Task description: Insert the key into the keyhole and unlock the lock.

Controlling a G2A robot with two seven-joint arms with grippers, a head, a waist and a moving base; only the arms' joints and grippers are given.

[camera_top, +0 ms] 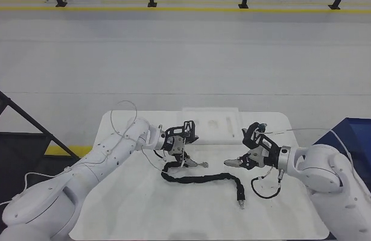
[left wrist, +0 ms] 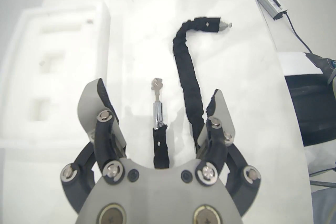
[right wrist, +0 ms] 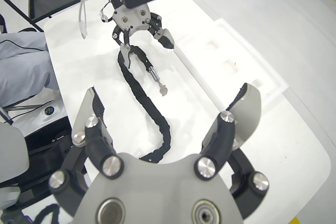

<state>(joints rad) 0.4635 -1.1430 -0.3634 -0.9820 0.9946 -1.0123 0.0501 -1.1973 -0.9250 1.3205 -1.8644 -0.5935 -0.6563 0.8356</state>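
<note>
Top view: the small silver key (camera_top: 203, 164) appears to be seated already in the chrome lock cylinder (camera_top: 193, 162), which caps one end of the black fabric-sleeved chain (camera_top: 203, 178). All of it is laid flat on the white surface (camera_top: 143, 205). The left end effector (camera_top: 188, 144) is held just behind the cylinder, spread apart, with nothing clamped. The right end effector (camera_top: 239, 146) is held past the key's bow, on the side away from the cylinder. It is also apart and empty, near the key but not touching it. The white foam tray (camera_top: 212, 123) is set beyond the cylinder, and the bare metal pin end (camera_top: 240, 205) of the chain lies well apart from it.

Left wrist view: the cylinder is seen between the spread fingers (left wrist: 99, 99), with the key pointed away from the palm. A second run of sleeve is passed right beside one finger. Risk: if closed as placed, that run could be caught along with the cylinder and the grip skewed.

Right wrist view: the key bow is lined up roughly between the open fingers (right wrist: 248, 101), farther out, with a gap to be closed. Risk: the cylinder is unrestrained. If the key is turned before the cylinder is clamped, cylinder and loose chain would likely be spun together and nothing unlocked. The bow is thin and flat on the surface, so a pinch could be skidded off, or the key dragged out of the cylinder.
</note>
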